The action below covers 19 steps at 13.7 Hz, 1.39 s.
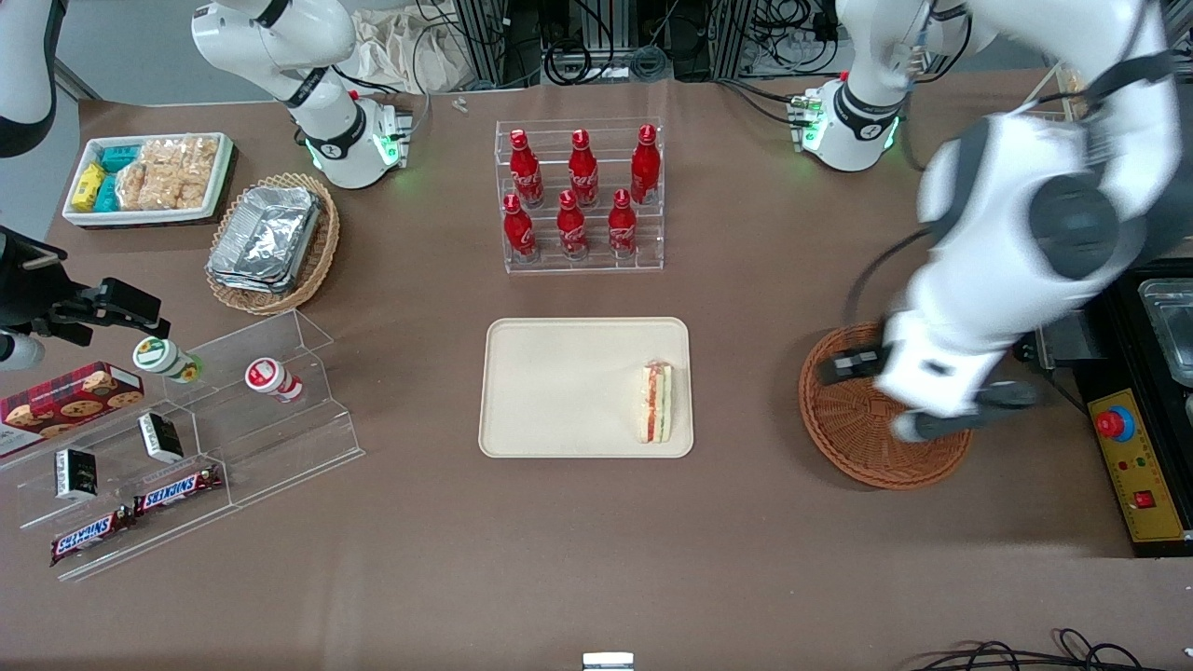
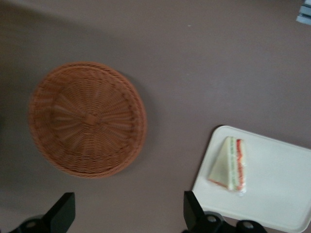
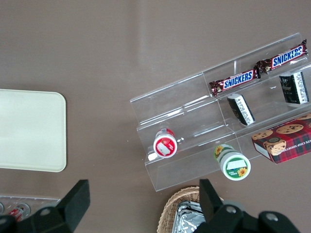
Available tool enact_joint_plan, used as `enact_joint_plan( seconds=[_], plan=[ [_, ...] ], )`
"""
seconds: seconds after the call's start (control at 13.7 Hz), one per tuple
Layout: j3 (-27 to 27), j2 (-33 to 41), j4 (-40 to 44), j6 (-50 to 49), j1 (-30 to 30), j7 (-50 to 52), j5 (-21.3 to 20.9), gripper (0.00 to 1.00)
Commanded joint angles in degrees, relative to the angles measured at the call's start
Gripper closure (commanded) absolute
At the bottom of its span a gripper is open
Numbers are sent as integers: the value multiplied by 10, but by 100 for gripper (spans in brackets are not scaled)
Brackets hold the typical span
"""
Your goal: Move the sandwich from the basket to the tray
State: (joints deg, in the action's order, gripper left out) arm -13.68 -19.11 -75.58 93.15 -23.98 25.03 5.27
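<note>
Sandwich [image 1: 656, 403] lies flat on the tray [image 1: 559, 382], by the edge toward the working arm's end of the table [image 1: 596, 540], cut edge with the red and green layers showing. Basket [image 1: 867, 438] is empty. Tool [image 2: 127, 213] hangs high over the basket, fingers spread wide, holding nothing. Placement looks done; the step in hand is the retreat. Next move likely just calls for lifting clear and parking, without dragging over the basket rim. No regrasp needed.

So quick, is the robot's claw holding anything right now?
Gripper: open, fingers spread wide and holding nothing, up above the basket. The sandwich lies on the tray.
</note>
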Motion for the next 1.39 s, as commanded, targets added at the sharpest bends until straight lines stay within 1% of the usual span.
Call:
enact_joint_plan(
  seconds=[0.0, 0.15, 0.29, 0.36, 0.58, 0.73, 0.8, 0.88, 0.95, 1.02, 1.09, 1.31],
  plan=[
    [-60, 26, -34, -21, -6, -94, 25, 0],
    [-74, 30, -35, -19, -5, -113, 26, 0],
    [-115, 35, -35, -24, -7, -175, 29, 0],
    [-136, 38, -35, -31, -7, -197, 39, 0],
    [-178, 41, -40, -48, -7, -263, 50, 0],
    [-177, 56, -67, -36, 2, -275, 46, 0],
    [-127, 58, -70, -36, 66, -276, 44, 0],
    [-30, 72, -69, -36, 128, -275, 29, 0],
    [3, 81, -74, -36, 156, -273, -2, 0],
    [9, 86, -91, -32, 148, -269, -18, 0],
    [9, 99, -110, -25, 137, -268, -19, 0],
    [25, 183, -235, 53, 132, -267, -19, 0]
  ],
)
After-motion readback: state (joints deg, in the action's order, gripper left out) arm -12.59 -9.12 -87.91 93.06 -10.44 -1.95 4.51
